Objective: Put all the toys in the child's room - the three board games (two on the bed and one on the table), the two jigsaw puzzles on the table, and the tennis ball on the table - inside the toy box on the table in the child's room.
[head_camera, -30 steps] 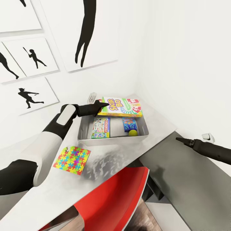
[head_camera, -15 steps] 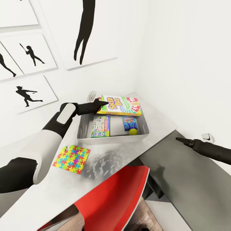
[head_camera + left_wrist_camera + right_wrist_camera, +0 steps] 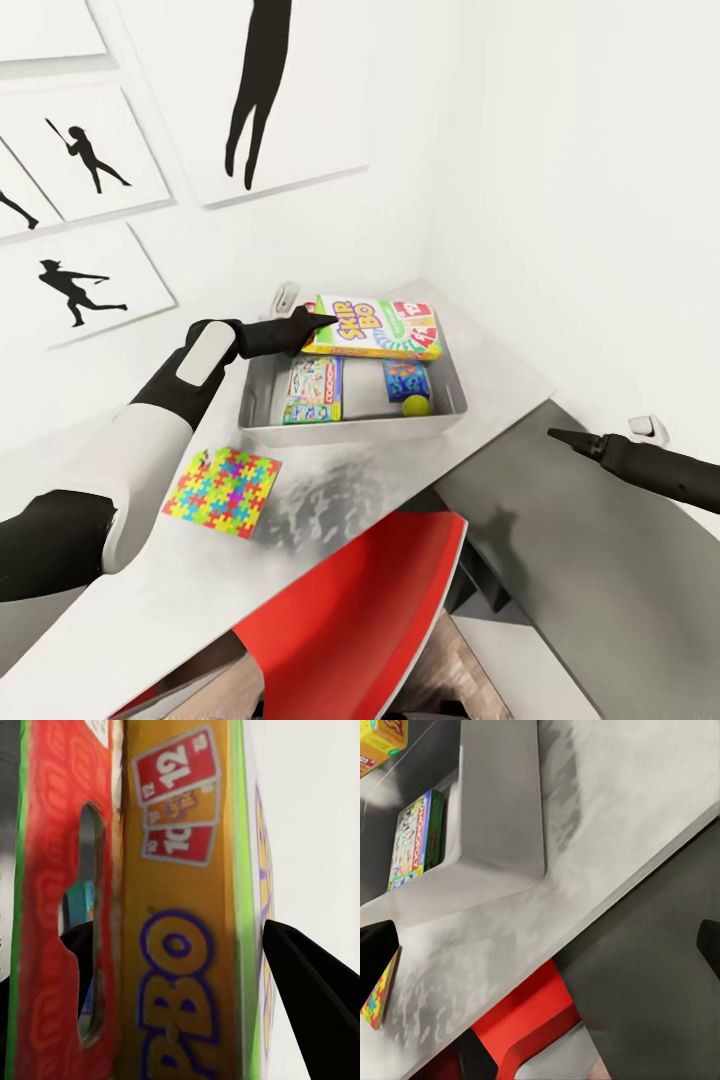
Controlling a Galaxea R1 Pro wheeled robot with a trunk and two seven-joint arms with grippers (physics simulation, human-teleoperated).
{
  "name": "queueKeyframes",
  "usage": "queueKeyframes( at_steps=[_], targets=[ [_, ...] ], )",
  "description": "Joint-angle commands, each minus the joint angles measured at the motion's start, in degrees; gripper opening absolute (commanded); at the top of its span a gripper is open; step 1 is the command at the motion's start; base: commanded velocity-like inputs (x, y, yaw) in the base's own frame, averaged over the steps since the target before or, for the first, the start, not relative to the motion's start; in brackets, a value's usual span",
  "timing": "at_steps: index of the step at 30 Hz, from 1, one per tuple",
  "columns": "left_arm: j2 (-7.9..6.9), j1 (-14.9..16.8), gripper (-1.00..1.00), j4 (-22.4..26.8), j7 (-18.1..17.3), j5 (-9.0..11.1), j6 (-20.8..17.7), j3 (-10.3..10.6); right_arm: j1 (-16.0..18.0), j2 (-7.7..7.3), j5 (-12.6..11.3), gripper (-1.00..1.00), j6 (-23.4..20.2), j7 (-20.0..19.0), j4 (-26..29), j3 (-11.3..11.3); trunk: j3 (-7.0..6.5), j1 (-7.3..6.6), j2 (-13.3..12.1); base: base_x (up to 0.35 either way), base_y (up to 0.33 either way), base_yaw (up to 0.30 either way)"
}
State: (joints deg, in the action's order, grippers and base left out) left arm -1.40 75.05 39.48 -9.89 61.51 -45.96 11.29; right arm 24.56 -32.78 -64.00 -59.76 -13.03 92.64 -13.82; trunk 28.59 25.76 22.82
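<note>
The Skip-Bo box (image 3: 373, 328) was clamped by the left end effector (image 3: 312, 325) above the toy box (image 3: 262, 395); the right end effector (image 3: 560, 437) was held apart, its opening indeterminable.

The robot's left arm (image 3: 150, 440) was built of smooth white shell sections joined by matte black segments, with a pale grey oval panel near the wrist. Its right arm (image 3: 660, 468) was slim and black, tapering to a point.

Skip-Bo box (image 3: 372, 328) between the left gripper's (image 3: 318, 322) fingers, above the toy box (image 3: 262, 390); Monopoly box (image 3: 313, 390) inside, below; jigsaw puzzle (image 3: 222, 492) in front, on the table (image 3: 330, 480).
</note>
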Motion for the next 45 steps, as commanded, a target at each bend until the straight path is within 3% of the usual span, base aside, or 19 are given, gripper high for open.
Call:
queueKeyframes(
  at_steps=[1, 35, 39, 45],
  targets=[
    [-0.04, 0.1, -1.00, 0.0, -0.3, -0.2, 0.0, 0.2, 0.1, 0.00, 0.6, 1.00, -0.2, -0.6, 0.0, -0.1, 0.18, 0.03, 0.1, 0.000, 0.000, 0.000],
    [-0.01, 0.0, -1.00, 0.0, -0.4, -0.5, 0.0, 0.4, 0.0, -0.65, 0.4, 1.00, -0.2, -1.2, 0.0, -0.3, 3.35, 0.03, 0.1, 0.000, 0.000, 0.000],
    [-0.01, 0.0, -1.00, 0.0, -0.4, -0.5, 0.0, 0.3, 0.0, -0.90, 0.3, 1.00, -0.2, -3.5, 0.1, -1.2, 3.72, 0.03, 0.1, 0.000, 0.000, 0.000],
    [-0.01, 0.2, -1.00, 0.0, -0.4, -0.5, 0.0, 0.3, -0.8, -1.41, 0.3, 1.00, -0.2, -11.9, 0.1, -3.7, 4.28, 0.03, 0.1, 0.000, 0.000, 0.000]
  ],
)
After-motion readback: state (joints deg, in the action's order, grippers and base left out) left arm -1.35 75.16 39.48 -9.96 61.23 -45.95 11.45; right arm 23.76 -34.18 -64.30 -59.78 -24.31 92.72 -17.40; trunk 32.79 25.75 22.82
